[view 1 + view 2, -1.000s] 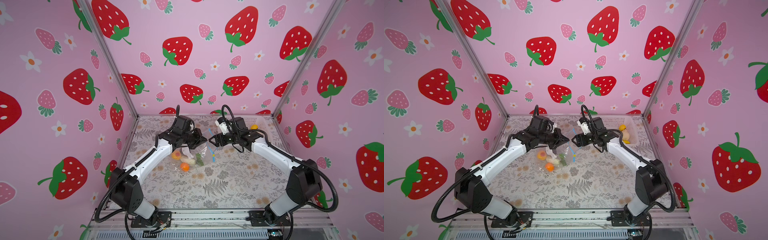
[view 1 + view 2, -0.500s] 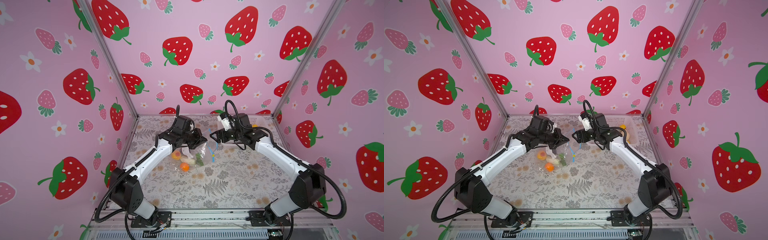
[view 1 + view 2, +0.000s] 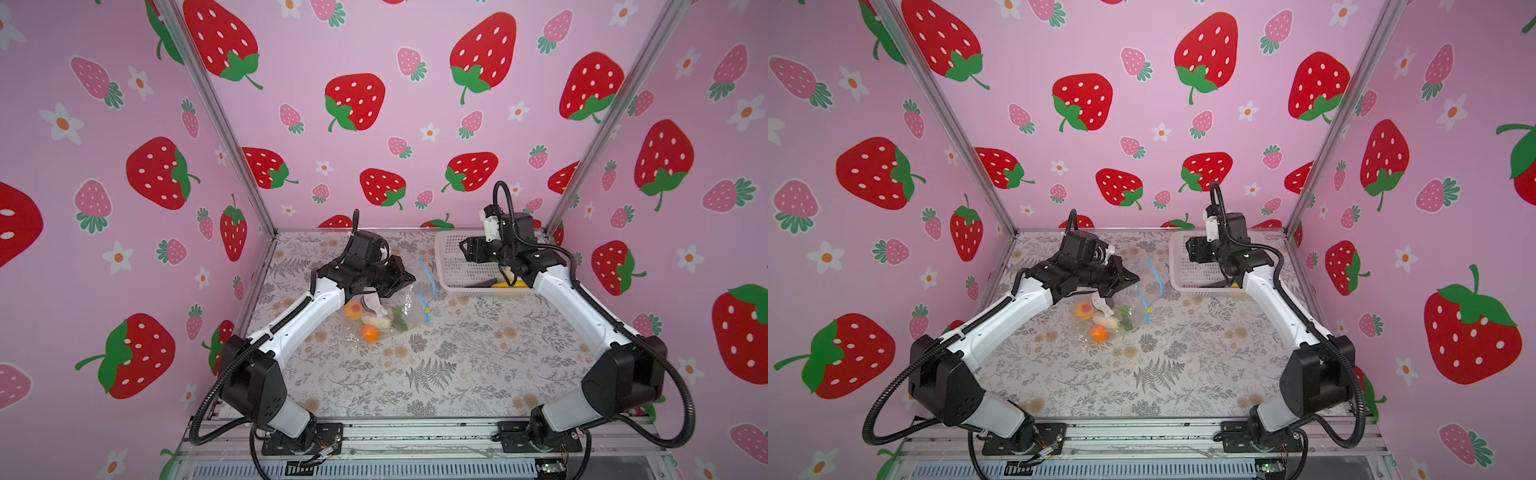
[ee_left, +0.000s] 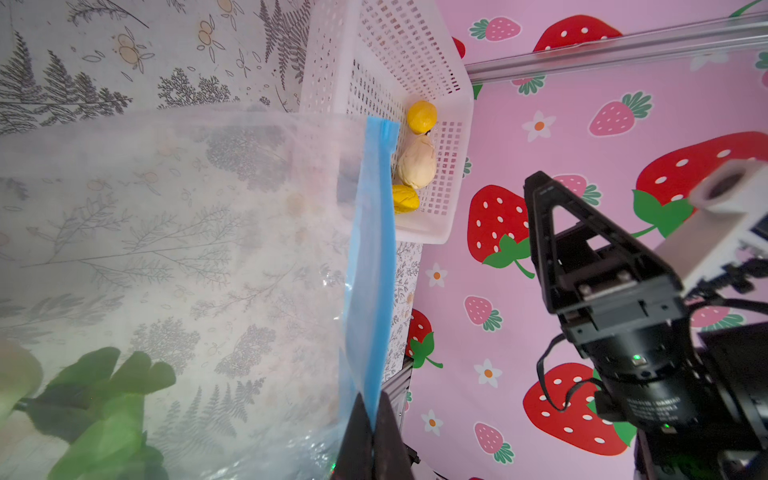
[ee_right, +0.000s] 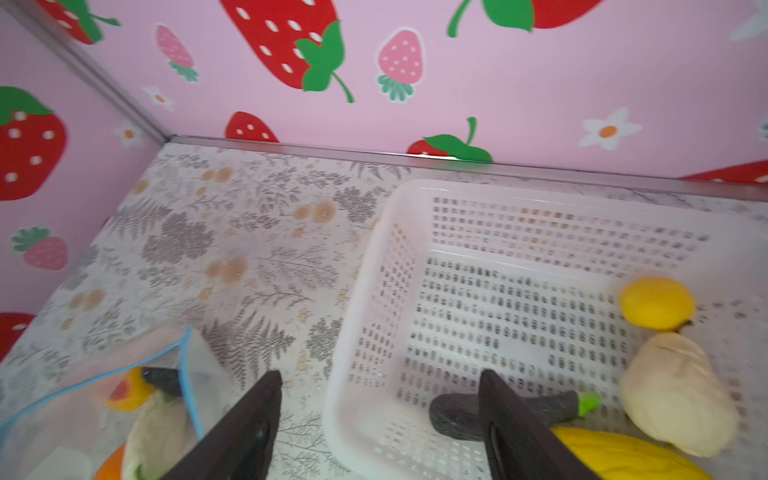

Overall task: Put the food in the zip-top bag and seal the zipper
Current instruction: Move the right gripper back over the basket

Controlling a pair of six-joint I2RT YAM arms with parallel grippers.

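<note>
The clear zip-top bag [image 3: 405, 305] lies mid-table, its mouth lifted. My left gripper [image 3: 409, 279] is shut on the bag's mouth at the blue zipper [image 3: 428, 276]; the wrist view shows the strip [image 4: 372, 257] pinched between the left gripper's [image 4: 374, 419] jaws. A peach [image 3: 354, 309], an orange [image 3: 369, 333] and a white radish [image 3: 376, 321] with green leaves lie inside the bag. My right gripper [image 3: 467, 251] hovers open and empty over the white basket [image 3: 440, 266]. In the basket I see a lemon [image 5: 656, 301], garlic [image 5: 677, 395], a banana [image 5: 623, 453] and a dark piece [image 5: 457, 415] beside the right gripper [image 5: 380, 376].
The basket [image 5: 365, 291] stands at the back right, close to the rear wall and the right corner post. The bag's yellow-tipped slider [image 3: 427, 311] hangs at the near end of the strip. Pink strawberry walls enclose the floral table on three sides.
My right arm has swung away from the bag's mouth, back and to the right, and now hangs over the basket. The left gripper has kept its hold on the bag.
</note>
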